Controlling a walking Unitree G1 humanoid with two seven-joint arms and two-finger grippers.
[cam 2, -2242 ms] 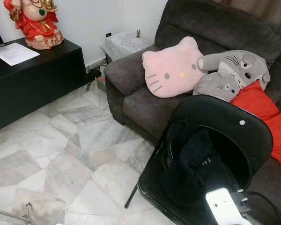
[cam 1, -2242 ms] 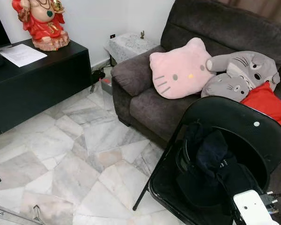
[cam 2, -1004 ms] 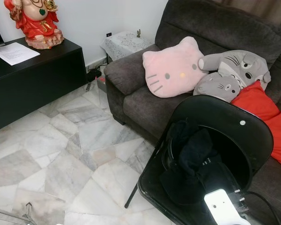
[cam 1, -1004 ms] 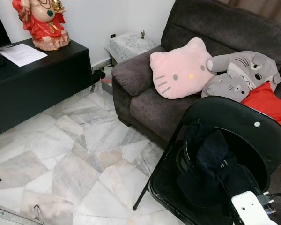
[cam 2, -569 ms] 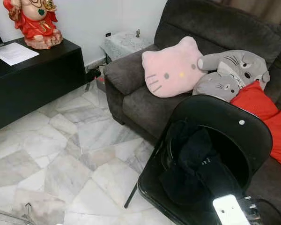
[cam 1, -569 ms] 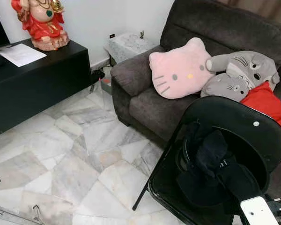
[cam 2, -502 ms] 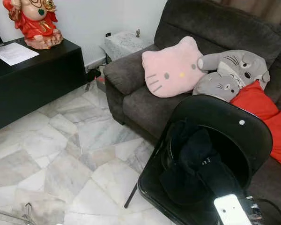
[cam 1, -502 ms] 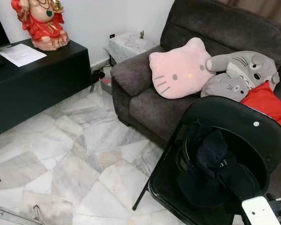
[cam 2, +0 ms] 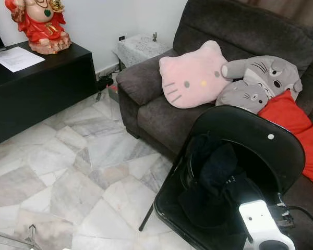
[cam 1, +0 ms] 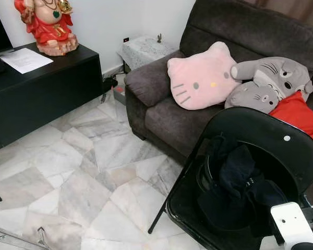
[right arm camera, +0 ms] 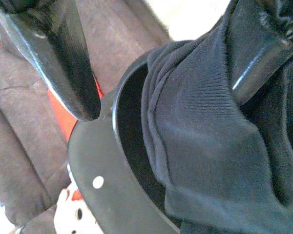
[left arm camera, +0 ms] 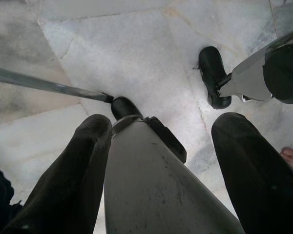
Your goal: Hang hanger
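L gripper (left arm camera: pixel 156 161) hangs over marble floor (cam 1: pixel 83 172), fingers spread, nothing held. Dark garment (cam 1: pixel 235 182) heaped in black tub on black folding chair (cam 1: pixel 261 135), w/ sofa (cam 1: pixel 167 114) behind it; hanger can't be made out. R gripper (right arm camera: pixel 166 63) fingers apart, one tucked into the garment's folds.

head stereo: downward, chair (cam 1: pixel 261 140) | wrists: close, floor (left arm camera: pixel 151 63)/chair

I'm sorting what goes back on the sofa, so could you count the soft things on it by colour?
Pink: 1, the cat-face cushion
Grey: 2, the large plush and the smaller plush lying in front of it
Red: 1, the cushion at the far end, partly behind the black chair
Total: 4
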